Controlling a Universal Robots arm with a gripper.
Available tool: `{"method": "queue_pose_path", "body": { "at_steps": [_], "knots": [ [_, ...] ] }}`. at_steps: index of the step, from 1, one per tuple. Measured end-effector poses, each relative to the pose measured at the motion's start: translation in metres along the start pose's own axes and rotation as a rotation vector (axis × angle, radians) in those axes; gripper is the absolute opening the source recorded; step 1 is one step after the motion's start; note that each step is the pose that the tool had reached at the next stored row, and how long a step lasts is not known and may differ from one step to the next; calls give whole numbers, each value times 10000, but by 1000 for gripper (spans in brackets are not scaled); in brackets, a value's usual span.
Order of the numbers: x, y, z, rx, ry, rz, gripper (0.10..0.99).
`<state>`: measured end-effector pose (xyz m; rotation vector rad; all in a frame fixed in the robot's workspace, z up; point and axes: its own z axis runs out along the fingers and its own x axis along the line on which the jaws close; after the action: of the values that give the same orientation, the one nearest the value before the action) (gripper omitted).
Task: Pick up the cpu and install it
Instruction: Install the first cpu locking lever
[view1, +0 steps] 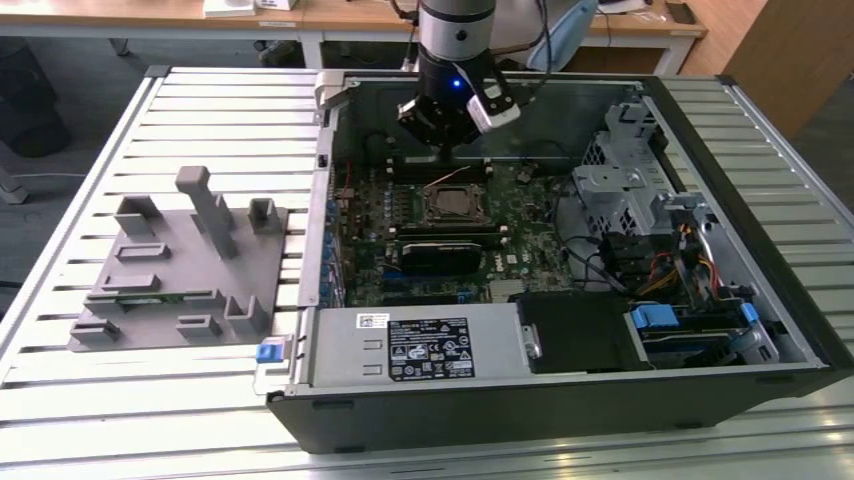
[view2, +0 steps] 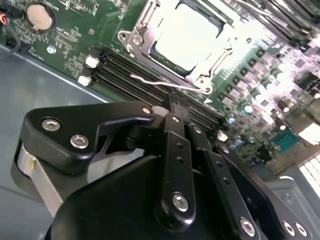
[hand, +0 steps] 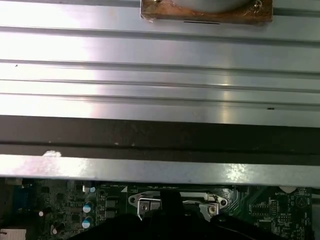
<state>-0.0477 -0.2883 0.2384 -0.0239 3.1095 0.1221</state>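
The cpu lies flat in the motherboard socket, its shiny silver top framed by the metal socket bracket; in the exterior view the cpu sits mid-board inside the open computer case. My gripper hangs just above the board on the far side of the socket. In the second wrist view the gripper is shut, its black fingers meeting at the tip with nothing seen between them, close to the thin wire socket lever. In the first wrist view the socket bracket shows past the gripper's dark body.
The case stands open on a slatted metal table. A grey fixture lies on the exterior view's left. Inside are memory slots, a silver-grey power supply, drive cages and cable bundles.
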Motion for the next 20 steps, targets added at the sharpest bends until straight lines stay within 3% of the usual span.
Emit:
{"method": "queue_pose_path", "body": {
  "at_steps": [4, 10, 20],
  "knots": [
    [-45, 3, 26, 0, 3, -51, 106],
    [-81, 13, 95, 81, 11, -129, 106],
    [-147, 12, 139, 123, 12, -135, 106]
  ]
}}
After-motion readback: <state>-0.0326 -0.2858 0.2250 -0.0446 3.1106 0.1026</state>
